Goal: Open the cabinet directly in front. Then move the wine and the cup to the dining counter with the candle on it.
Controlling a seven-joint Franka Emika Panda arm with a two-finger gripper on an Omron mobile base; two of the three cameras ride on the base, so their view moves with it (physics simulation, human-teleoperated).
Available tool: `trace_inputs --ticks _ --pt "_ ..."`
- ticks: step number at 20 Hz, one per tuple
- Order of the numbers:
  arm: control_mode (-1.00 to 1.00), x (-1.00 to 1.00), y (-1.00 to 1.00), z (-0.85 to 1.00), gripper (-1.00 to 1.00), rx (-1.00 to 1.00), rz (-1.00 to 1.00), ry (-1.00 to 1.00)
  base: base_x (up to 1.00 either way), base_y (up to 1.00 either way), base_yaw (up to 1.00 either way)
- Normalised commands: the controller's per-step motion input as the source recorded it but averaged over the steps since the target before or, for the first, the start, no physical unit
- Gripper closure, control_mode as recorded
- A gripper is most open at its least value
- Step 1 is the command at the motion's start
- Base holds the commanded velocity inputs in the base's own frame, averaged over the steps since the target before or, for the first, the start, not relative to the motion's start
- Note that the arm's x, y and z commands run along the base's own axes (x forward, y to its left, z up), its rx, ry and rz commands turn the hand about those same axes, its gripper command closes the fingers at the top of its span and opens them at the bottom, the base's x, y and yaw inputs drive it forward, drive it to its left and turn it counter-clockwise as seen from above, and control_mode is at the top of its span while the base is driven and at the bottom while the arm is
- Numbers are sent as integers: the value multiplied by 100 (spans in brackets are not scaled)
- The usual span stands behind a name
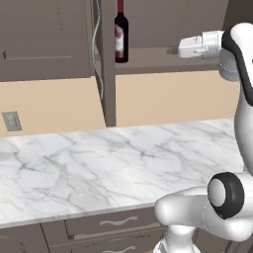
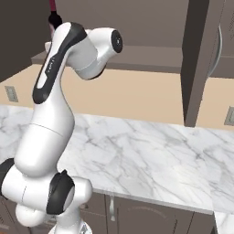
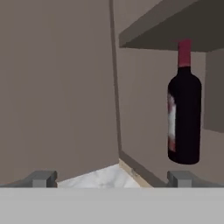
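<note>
Hovering spread and empty at shelf height, end effector [image 3: 111,178] facing wine [image 3: 184,114] standing upright on the open cabinet [image 1: 163,54] shelf, risking clipping the door edge or toppling the bottle off-centre.

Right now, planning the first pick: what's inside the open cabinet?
The wine stands upright on the cabinet shelf. No cup is visible; the arm and doors hide part of the interior.
</note>
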Motion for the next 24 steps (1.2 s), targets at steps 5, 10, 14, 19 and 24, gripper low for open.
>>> trace_inputs --ticks 5,10,14,19,24 --pt "-100 53 28 13 -100 0 -1 26 0 0 0" --pt "-100 29 34 7 -100 0 -10 10 0 0 0" --pt "-100 12 26 -1 -100 -2 -7 0 0 0 0" --pt "-100 22 26 -10 -100 -3 -3 -2 0 0 0" --pt "-100 34 24 -11 -100 0 0 -1 0 0 0"
